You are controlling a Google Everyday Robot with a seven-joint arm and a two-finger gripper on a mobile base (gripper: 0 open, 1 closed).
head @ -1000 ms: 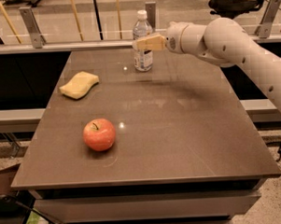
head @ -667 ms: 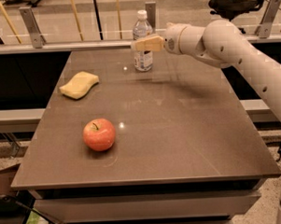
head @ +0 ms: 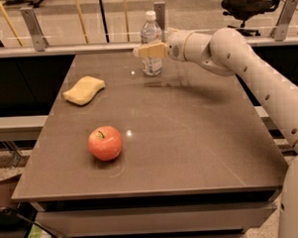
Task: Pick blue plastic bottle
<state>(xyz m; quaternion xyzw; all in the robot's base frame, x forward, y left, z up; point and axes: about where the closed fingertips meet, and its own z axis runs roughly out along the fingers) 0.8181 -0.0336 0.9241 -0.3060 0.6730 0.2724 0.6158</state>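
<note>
The blue plastic bottle (head: 150, 29) stands upright at the far edge of the brown table (head: 189, 139), near the middle. It is clear and bluish, with a white cap and a white label. My gripper (head: 140, 50) reaches in from the right at label height. Its tan front part crosses in front of the bottle's middle and sticks out past the bottle's left side. The part behind the bottle is hidden. The bottle rests on the table.
A red apple (head: 105, 143) sits front left on the table. A yellow sponge (head: 83, 90) lies at the left. A railing with metal posts (head: 33, 29) runs behind the table. My white arm (head: 266, 86) spans the right side.
My gripper has moved a little to the left along the front of the bottle. The bottle, apple and sponge have not moved.
</note>
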